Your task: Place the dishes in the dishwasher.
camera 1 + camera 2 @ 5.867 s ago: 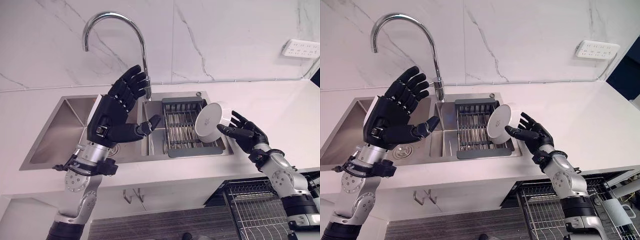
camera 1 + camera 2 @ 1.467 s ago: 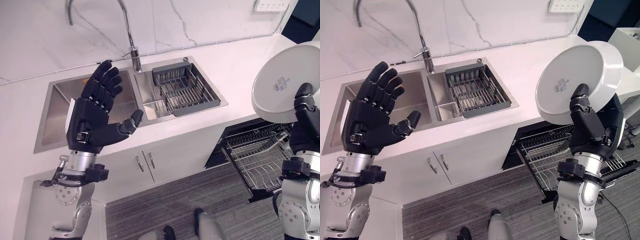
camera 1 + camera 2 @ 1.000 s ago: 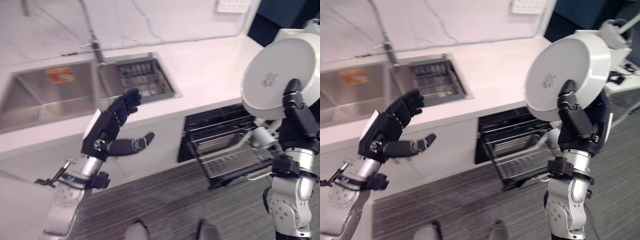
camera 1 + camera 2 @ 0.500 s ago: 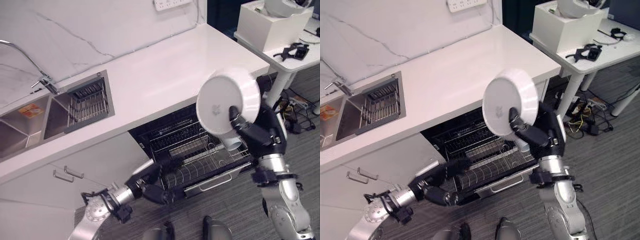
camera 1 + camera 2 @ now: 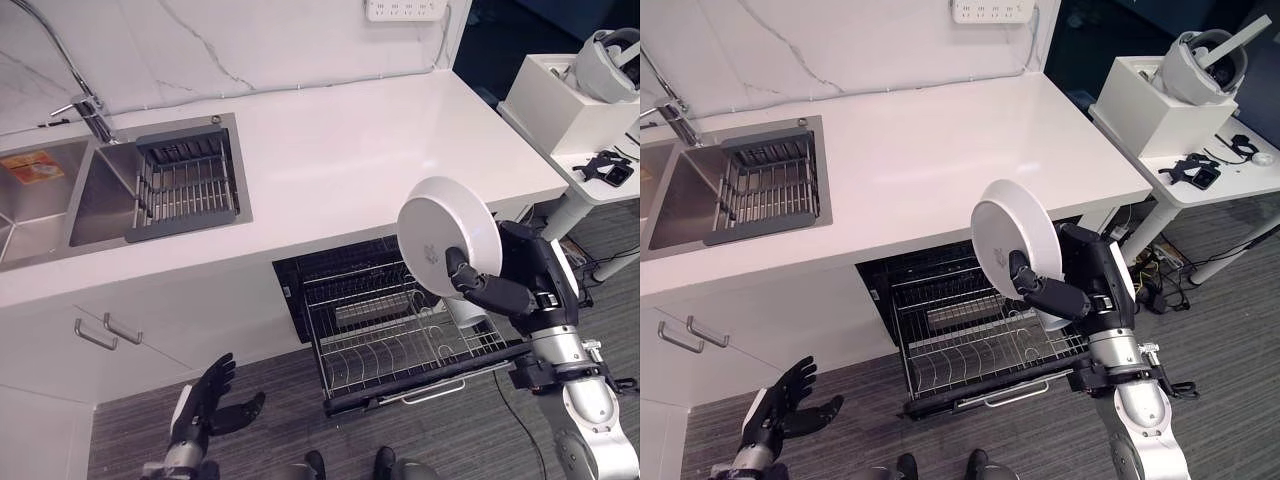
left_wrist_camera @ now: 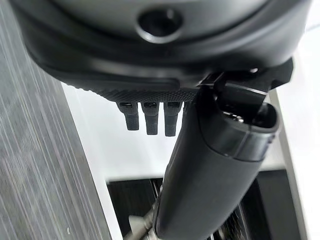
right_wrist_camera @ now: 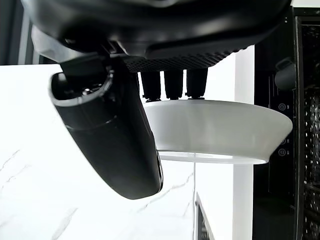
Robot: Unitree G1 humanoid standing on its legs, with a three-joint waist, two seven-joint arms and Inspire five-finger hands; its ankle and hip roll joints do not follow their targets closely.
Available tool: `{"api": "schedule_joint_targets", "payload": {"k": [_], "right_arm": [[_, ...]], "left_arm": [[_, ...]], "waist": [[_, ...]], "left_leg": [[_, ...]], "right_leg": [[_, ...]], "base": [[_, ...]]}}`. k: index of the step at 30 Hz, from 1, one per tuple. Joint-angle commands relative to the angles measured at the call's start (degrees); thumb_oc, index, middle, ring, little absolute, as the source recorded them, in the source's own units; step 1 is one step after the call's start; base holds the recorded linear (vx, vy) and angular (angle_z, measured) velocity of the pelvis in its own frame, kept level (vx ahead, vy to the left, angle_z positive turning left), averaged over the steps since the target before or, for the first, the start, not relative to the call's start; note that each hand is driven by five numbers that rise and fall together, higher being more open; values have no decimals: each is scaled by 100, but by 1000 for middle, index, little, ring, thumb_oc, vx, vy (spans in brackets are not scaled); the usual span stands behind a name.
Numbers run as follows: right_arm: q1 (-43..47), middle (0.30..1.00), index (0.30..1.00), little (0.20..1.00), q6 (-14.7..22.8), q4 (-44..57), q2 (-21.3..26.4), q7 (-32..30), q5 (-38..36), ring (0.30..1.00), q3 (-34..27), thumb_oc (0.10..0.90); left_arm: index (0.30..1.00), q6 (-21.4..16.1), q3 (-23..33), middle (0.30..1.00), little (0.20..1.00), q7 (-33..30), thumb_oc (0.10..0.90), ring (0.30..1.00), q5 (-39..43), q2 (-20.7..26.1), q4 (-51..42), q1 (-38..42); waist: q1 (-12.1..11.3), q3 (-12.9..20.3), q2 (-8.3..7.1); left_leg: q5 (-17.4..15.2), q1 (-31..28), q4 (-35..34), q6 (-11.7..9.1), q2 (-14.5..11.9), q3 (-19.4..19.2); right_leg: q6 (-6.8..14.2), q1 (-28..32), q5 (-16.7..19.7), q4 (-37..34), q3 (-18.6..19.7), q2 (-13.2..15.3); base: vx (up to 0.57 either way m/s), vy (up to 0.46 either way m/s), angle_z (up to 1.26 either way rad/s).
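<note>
White bowl (image 5: 447, 236) pinched in R hand (image 5: 497, 291), above dishwasher rack (image 5: 400, 335).

Right hand (image 5: 515, 283) – matte black, segmented fingers; silver-grey forearm, black wrist collar. Left hand (image 5: 200, 410) – black, pale back panel.

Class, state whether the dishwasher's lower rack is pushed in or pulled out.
Pulled out. The rack projects over the floor beyond the counter edge, below the bowl in the right hand.
</note>
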State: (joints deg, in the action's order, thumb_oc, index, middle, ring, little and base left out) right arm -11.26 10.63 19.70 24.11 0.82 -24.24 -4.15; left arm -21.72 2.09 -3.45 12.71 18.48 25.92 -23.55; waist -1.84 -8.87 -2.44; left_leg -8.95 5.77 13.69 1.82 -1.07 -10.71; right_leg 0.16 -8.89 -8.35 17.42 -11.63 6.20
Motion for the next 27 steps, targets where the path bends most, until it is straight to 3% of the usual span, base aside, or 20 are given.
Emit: {"api": "schedule_joint_targets", "payload": {"k": [1, 5, 7, 8, 10, 13, 15, 18, 21, 27], "right_arm": [[423, 300, 300, 300, 935, 397, 202, -36, 752, 300, -461, 400], [455, 300, 300, 300, 1057, 248, 612, -793, 2631, 300, -426, 400], [448, 300, 300, 300, 1074, 101, 833, -966, 2885, 300, -490, 400], [351, 300, 300, 300, 1083, 63, 913, -950, 2768, 300, -589, 400], [214, 300, 300, 300, 1729, -117, 941, -1171, 3308, 300, -553, 400], [431, 300, 300, 300, 2144, -158, 1444, -1239, 4411, 300, -346, 400], [593, 300, 300, 300, 2038, -154, 2007, -1149, 4913, 300, -209, 400], [758, 300, 300, 300, 2046, -725, 2458, -1353, 5615, 300, 406, 400], [1024, 300, 300, 300, 1931, -1201, 2516, -1504, 5701, 300, 882, 400], [1715, 300, 300, 300, 1714, -2491, 2304, -2382, 6190, 300, 1753, 400]], "left_arm": [[900, -884, 281, 900, 900, -249, 800, 900, 262, 222, -617, 143], [900, -891, 259, 900, 900, -402, 800, 900, 118, 189, -226, 228], [900, -918, 257, 900, 900, -478, 800, 900, -68, 169, 106, 233], [900, -904, 293, 900, 900, -562, 800, 900, -184, 138, 309, 248], [900, -787, 313, 900, 900, -537, 800, 900, -368, 178, 510, 379], [900, -637, 247, 900, 900, -634, 800, 900, -467, 264, 1025, 453], [900, -695, 76, 900, 900, -829, 800, 900, -959, 222, 1287, 367], [900, -717, 136, 900, 900, -832, 800, 900, -921, 169, 1771, 442], [900, -658, 47, 900, 900, -852, 800, 900, -985, 214, 1807, 522], [900, -569, -216, 900, 900, -872, 800, 900, -983, 281, 1752, 688]], "waist": [[-56, 240, -46], [-147, 206, -109], [-105, 170, -107], [3, 171, -63], [63, 119, -88], [-59, 154, -67], [-168, 252, -114], [-238, 400, -113], [-293, 457, -107], [-502, 533, -99]], "left_leg": [[-648, 9, 350, -107, -196, 70], [-671, 68, 350, -34, -127, 168], [-716, 45, 350, 29, -91, 288], [-686, 82, 350, 53, -111, 404], [-655, 135, 350, -19, -56, 574], [-640, 149, 350, -150, -168, 442], [-614, 160, 350, -216, -209, 369], [-605, 150, 350, -296, -269, 357], [-598, 146, 350, -317, -262, 428], [-592, 131, 350, -344, -247, 577]], "right_leg": [[753, 356, -236, -23, -234, 315], [848, 389, -71, -23, -328, 337], [880, 538, 151, -23, -230, 128], [904, 515, 531, -23, -93, -61], [866, 244, 356, -23, 228, 70], [859, 140, -114, -23, -29, 242], [805, 185, -257, -23, -66, 246], [743, 269, -393, -23, -153, 223], [720, 303, -425, -23, -191, 208], [678, 397, -481, -23, -337, 225]], "base": [[28, 209, 6], [25, 107, 6], [85, 78, 12], [79, 0, 26], [15, -124, 37], [-18, -246, -12], [1, -272, -37], [-15, -192, -6], [-20, -77, 31], [-23, -46, 15]]}}
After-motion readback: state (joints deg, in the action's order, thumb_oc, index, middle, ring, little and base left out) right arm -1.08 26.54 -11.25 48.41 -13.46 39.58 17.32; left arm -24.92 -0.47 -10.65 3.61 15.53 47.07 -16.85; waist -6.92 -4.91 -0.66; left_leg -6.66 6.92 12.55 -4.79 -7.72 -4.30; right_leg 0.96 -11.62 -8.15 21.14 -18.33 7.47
